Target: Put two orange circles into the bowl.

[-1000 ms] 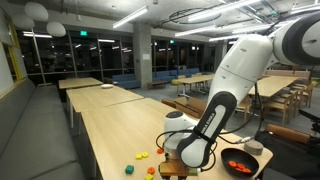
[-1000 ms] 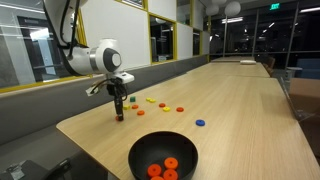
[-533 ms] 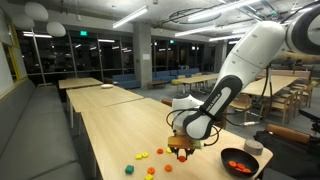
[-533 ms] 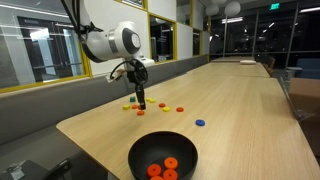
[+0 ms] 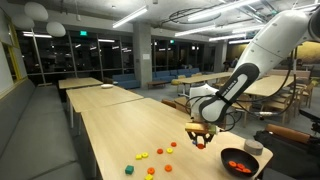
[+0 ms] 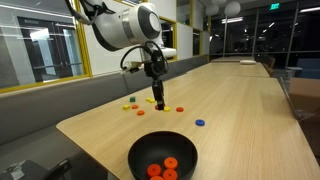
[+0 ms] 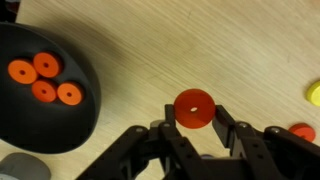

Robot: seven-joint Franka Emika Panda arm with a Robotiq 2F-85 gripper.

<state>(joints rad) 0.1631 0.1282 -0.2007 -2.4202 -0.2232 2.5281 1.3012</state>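
My gripper (image 7: 194, 112) is shut on one orange circle (image 7: 192, 103), a flat disc with a small hole, held edge-on between the fingertips above the wooden table. In the wrist view the black bowl (image 7: 35, 125) lies at the left, with several orange circles (image 7: 45, 78) inside. In both exterior views the gripper (image 5: 201, 141) (image 6: 159, 101) hangs above the table between the loose discs and the bowl (image 5: 238, 163) (image 6: 137, 155). The held circle is barely visible in those views.
Loose coloured discs lie on the table: yellow and orange ones (image 5: 150, 155), a red one (image 6: 180, 109), a blue one (image 6: 200, 123), and a yellow (image 7: 314, 93) and an orange-red one (image 7: 302, 131) at the wrist view's right edge. A small grey cup (image 5: 253, 147) stands by the bowl.
The arm has risen from the cluster of discs and swung toward the bowl, carrying the orange circle. The jaws stayed shut throughout.
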